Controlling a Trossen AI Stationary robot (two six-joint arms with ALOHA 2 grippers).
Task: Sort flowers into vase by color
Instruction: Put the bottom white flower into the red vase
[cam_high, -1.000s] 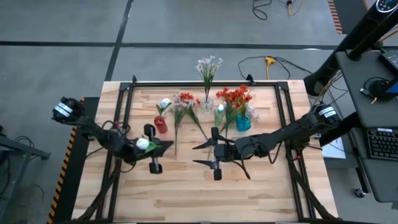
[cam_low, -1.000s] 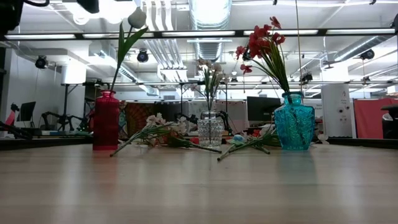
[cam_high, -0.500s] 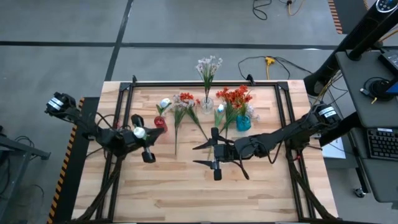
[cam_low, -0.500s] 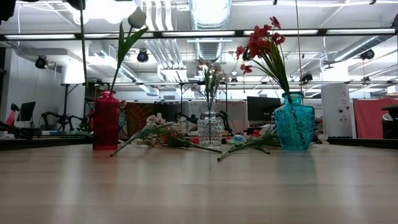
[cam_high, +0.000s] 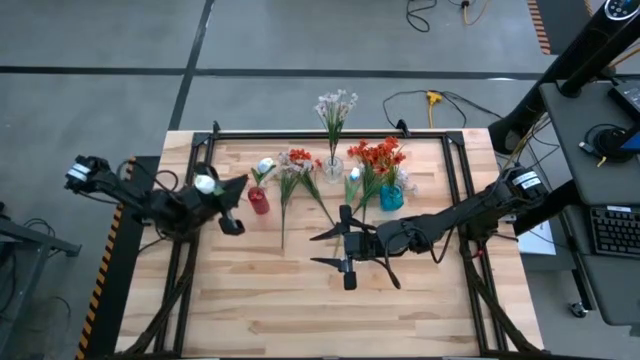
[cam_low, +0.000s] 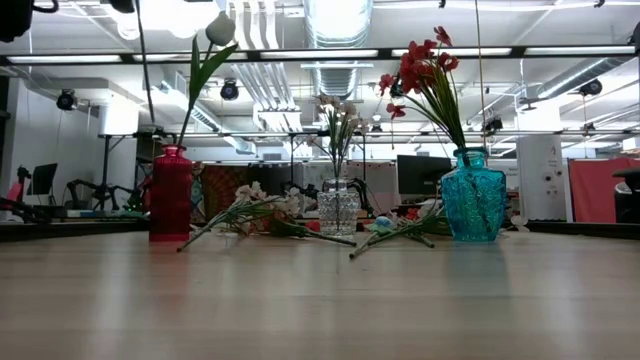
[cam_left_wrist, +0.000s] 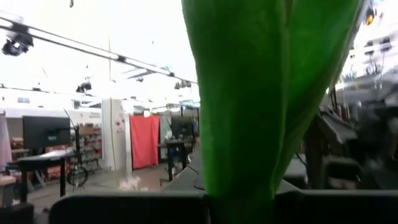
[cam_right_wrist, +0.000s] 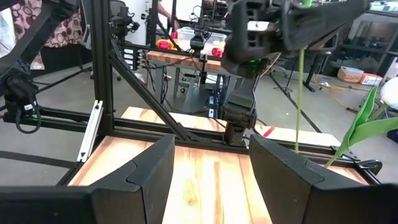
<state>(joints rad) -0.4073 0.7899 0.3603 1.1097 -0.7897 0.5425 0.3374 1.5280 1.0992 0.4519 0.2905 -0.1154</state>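
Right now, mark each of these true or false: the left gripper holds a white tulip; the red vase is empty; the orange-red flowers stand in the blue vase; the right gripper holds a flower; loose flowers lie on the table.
1. The left gripper holds a white tulip. True.
2. The red vase is empty. False: one white tulip already stands in it.
3. The orange-red flowers stand in the blue vase. True.
4. The right gripper holds a flower. False: its fingers stand apart over the table with nothing between them.
5. Loose flowers lie on the table. True: they lie between the vases.
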